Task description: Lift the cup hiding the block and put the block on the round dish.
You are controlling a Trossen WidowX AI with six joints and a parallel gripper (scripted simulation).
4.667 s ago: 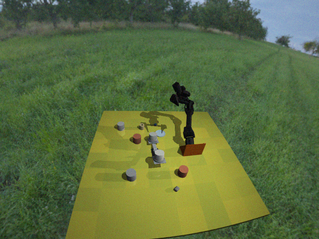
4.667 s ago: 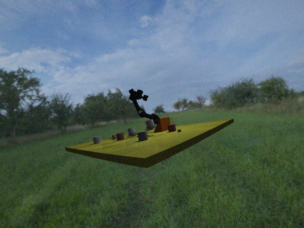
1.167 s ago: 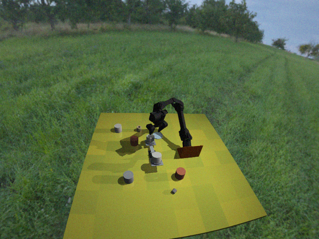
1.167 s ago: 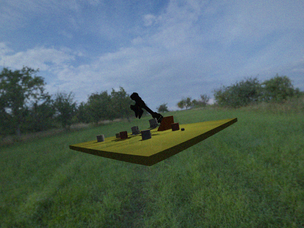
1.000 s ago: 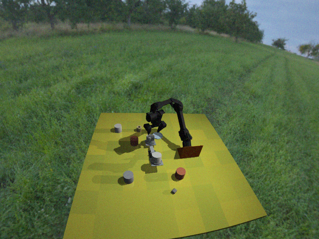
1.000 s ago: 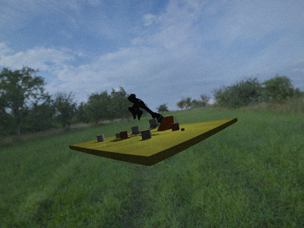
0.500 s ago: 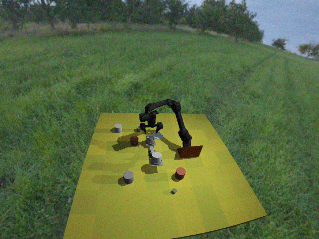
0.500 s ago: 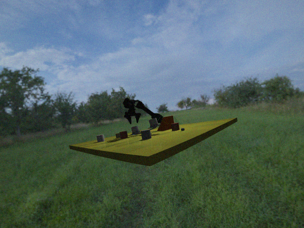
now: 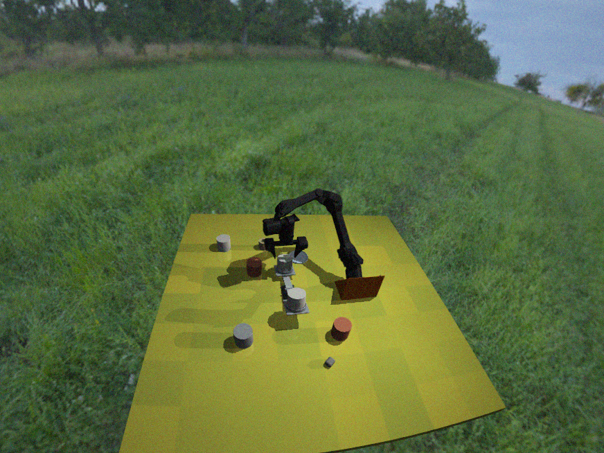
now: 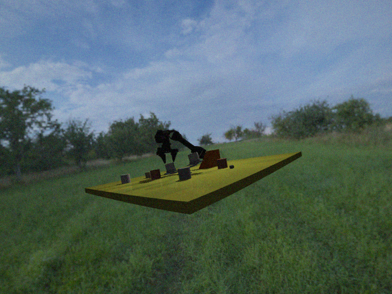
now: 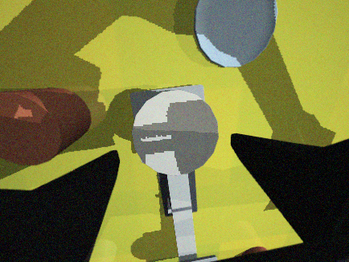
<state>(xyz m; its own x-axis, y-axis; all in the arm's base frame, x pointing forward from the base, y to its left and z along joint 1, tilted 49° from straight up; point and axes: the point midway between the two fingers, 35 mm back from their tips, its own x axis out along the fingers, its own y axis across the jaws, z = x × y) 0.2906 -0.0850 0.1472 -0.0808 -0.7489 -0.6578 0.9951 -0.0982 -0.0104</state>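
My gripper (image 9: 285, 256) (image 10: 169, 162) (image 11: 175, 147) is open and empty, pointing down, its fingertips on either side of the far cup in the wrist view and a little above it. This pale far cup (image 9: 284, 266) (image 10: 170, 168) (image 11: 193, 120) stands upright on one end of the balance (image 9: 287, 282) (image 11: 182, 225). The matching near cup (image 9: 296, 300) (image 10: 193, 158) stands upright on the other end, which looks higher. The round dish (image 9: 302, 258) (image 11: 237, 28) lies beside the far cup, with nothing seen on it. The block is hidden from view.
A dark red cylinder (image 9: 253, 267) (image 10: 155, 174) (image 11: 36, 133) stands close beside the far cup. A white cylinder (image 9: 223, 243) and a small tan piece (image 9: 262, 244) stand farther back. A grey cylinder (image 9: 243, 336), red cylinder (image 9: 341, 329), small grey piece (image 9: 330, 362) and orange panel (image 9: 359, 288) are nearer.
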